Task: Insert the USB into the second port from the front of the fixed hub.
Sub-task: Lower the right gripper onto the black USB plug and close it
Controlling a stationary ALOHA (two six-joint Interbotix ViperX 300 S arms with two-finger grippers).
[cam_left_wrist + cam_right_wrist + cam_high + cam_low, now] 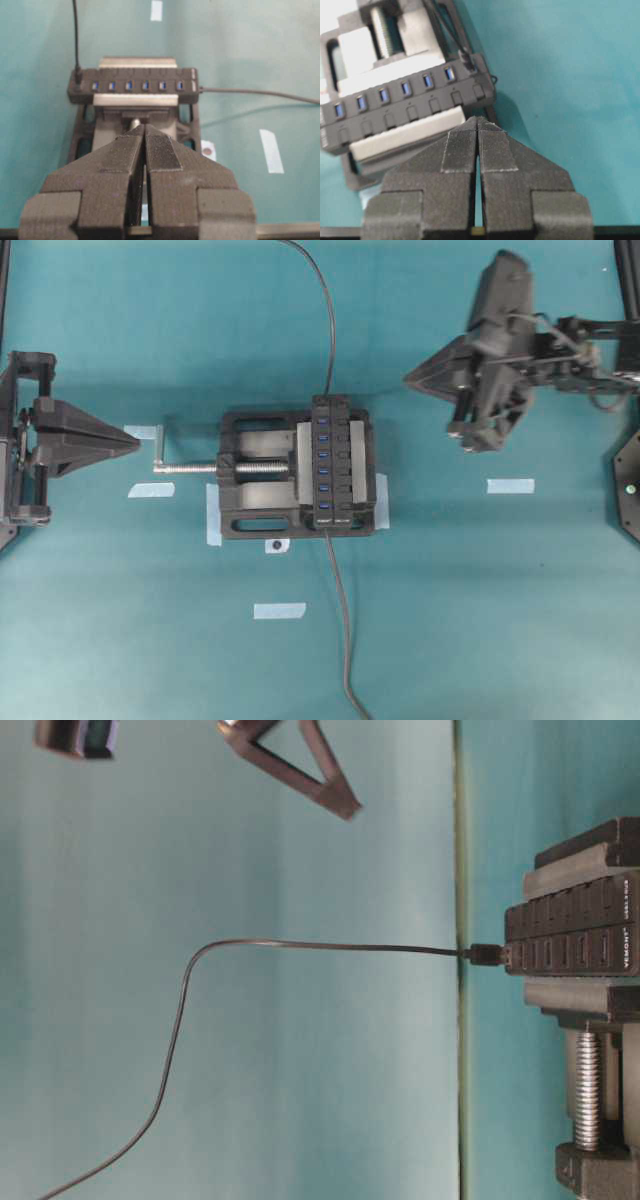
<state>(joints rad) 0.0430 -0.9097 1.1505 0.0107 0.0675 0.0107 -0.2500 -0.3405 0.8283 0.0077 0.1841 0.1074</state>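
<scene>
The fixed hub (333,462) is a long black bar with a row of blue ports, clamped in a black vise (262,476) at mid table. A small black USB (78,75) plug stands in the hub's end port at the far end, also seen as the USB (466,60), and its thin cable (325,320) rises away. Both grippers are empty and clear of the hub. My left gripper (144,127) is shut, its tip (135,440) left of the vise handle. My right gripper (478,120) is shut and raised right of the hub (468,438).
A second black cable (342,620) leaves the hub's near end toward the table's front edge. The vise's silver screw handle (165,455) sticks out to the left. Pale tape strips (510,485) (279,610) (150,490) lie on the teal table.
</scene>
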